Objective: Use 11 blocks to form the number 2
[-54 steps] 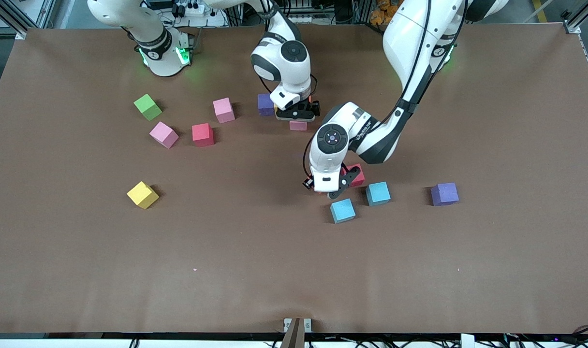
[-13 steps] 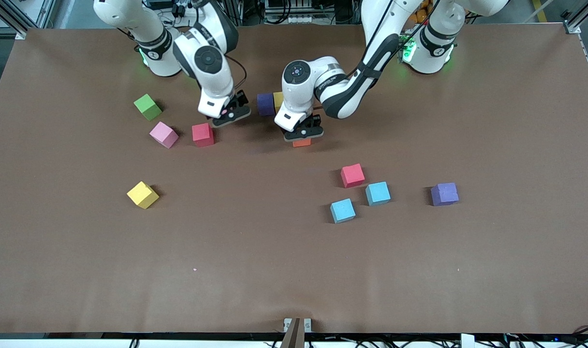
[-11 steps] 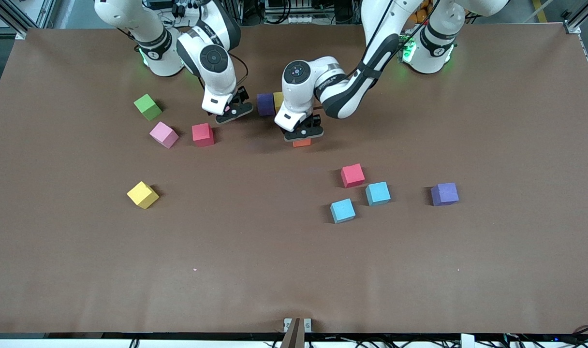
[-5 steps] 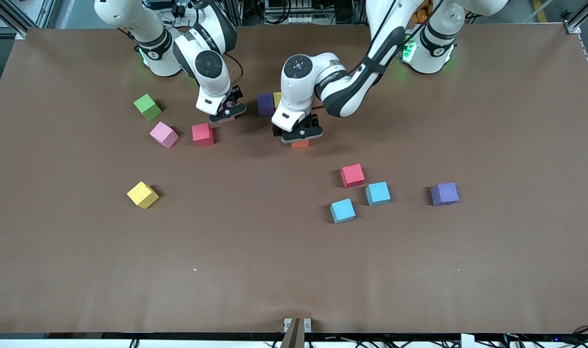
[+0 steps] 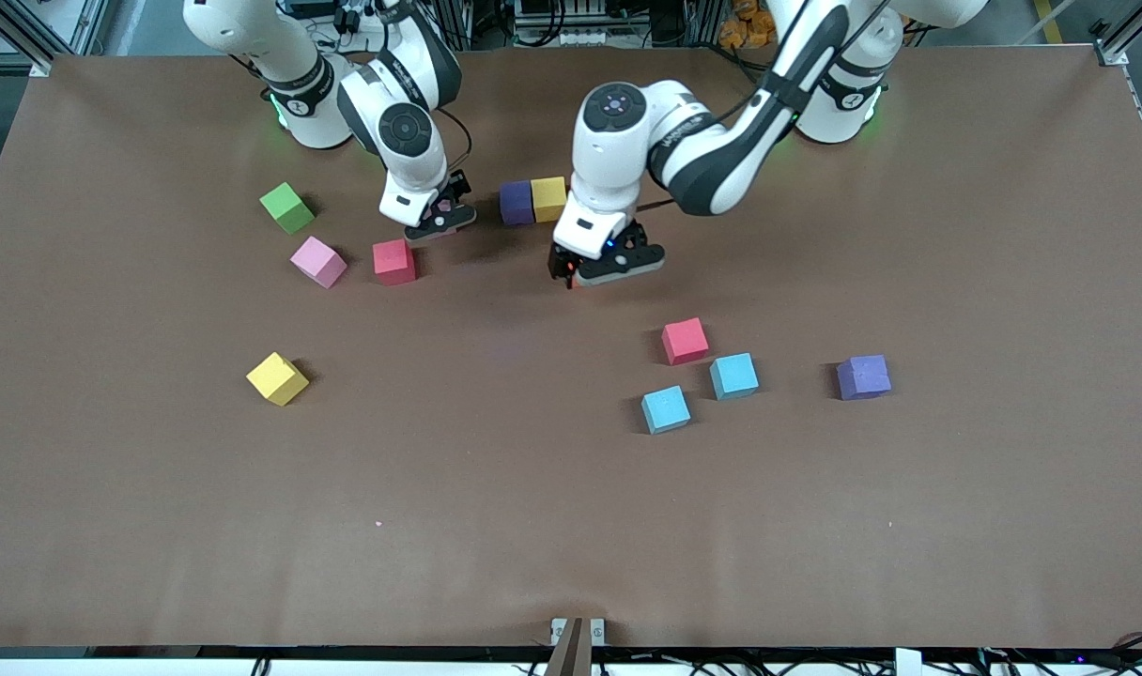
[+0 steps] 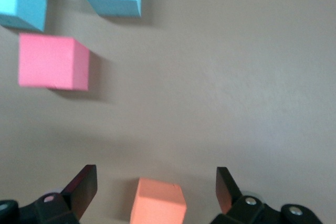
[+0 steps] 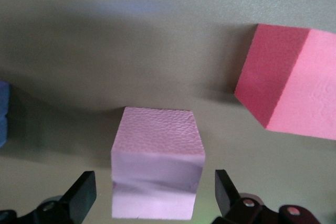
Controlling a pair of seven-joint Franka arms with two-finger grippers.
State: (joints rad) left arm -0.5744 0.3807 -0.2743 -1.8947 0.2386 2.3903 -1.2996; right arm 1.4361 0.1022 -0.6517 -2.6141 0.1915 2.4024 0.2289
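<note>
My left gripper (image 5: 609, 268) hangs open well above an orange block (image 6: 157, 203), which stands on the table below its fingers; in the front view the hand hides that block. My right gripper (image 5: 439, 220) is open around a pink block (image 7: 156, 182), with a gap on each side. A purple block (image 5: 516, 202) and a yellow block (image 5: 548, 198) touch side by side between the two grippers. Loose on the table are a red block (image 5: 393, 262), a pink block (image 5: 318, 261), a yellow block (image 5: 277, 378), a second red block (image 5: 685, 340), two light blue blocks (image 5: 733, 376) (image 5: 666, 409) and a second purple block (image 5: 863, 376).
A green cube (image 5: 286, 207) lies toward the right arm's end, beside the loose pink block. The brown table (image 5: 496, 526) is bare nearer the front camera. The red block (image 7: 289, 93) stands close beside my right gripper.
My left gripper has let go of the orange block, opened, risen and shifted a little toward the left arm's end. My right gripper has moved across to the pink block.
</note>
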